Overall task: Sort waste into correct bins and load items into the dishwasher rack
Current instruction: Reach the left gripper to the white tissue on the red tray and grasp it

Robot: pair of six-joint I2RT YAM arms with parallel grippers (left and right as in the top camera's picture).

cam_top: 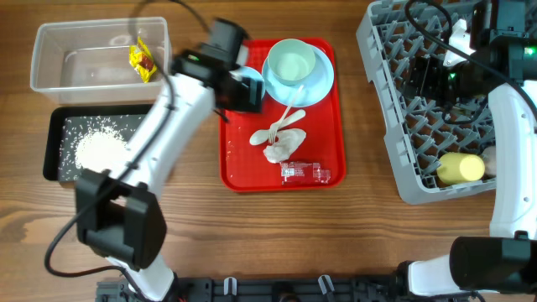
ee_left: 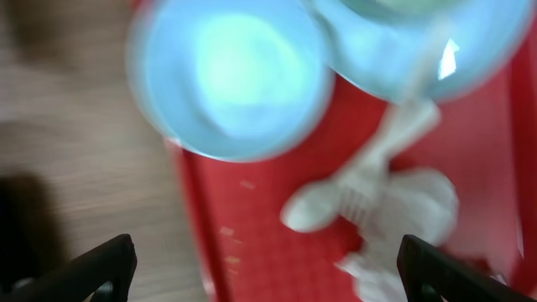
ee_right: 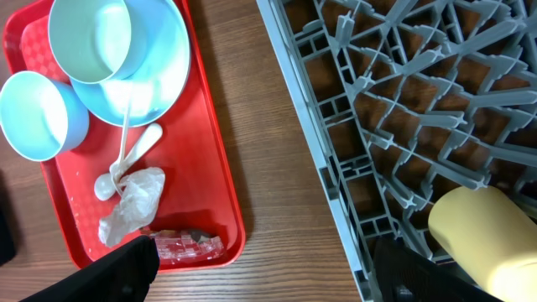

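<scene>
My left gripper (ee_left: 273, 277) hangs open over the left part of the red tray (cam_top: 235, 172), nothing between its fingers (ee_left: 101, 268). Just ahead of it sits a light blue bowl (ee_left: 231, 80), blurred. A second bowl (cam_top: 291, 63) rests on the blue plate (cam_top: 320, 84). Below them lie the white spoon (cam_top: 285, 124), the crumpled tissue (cam_top: 281, 149) and the red wrapper (cam_top: 304, 172). The yellow wrapper (cam_top: 143, 59) lies in the clear tub (cam_top: 63, 38). Rice grains (cam_top: 99, 149) fill the black tray (cam_top: 54, 126). My right gripper (ee_right: 268, 268) stands open and empty above the rack's left edge (ee_right: 336, 193), near the yellow cup (ee_right: 487, 231).
The grey rack (cam_top: 377, 101) takes up the right side, with bare wood between it and the red tray. The tub and black tray stand one behind the other at the far left. My left arm (cam_top: 159, 126) crosses over the black tray's right end.
</scene>
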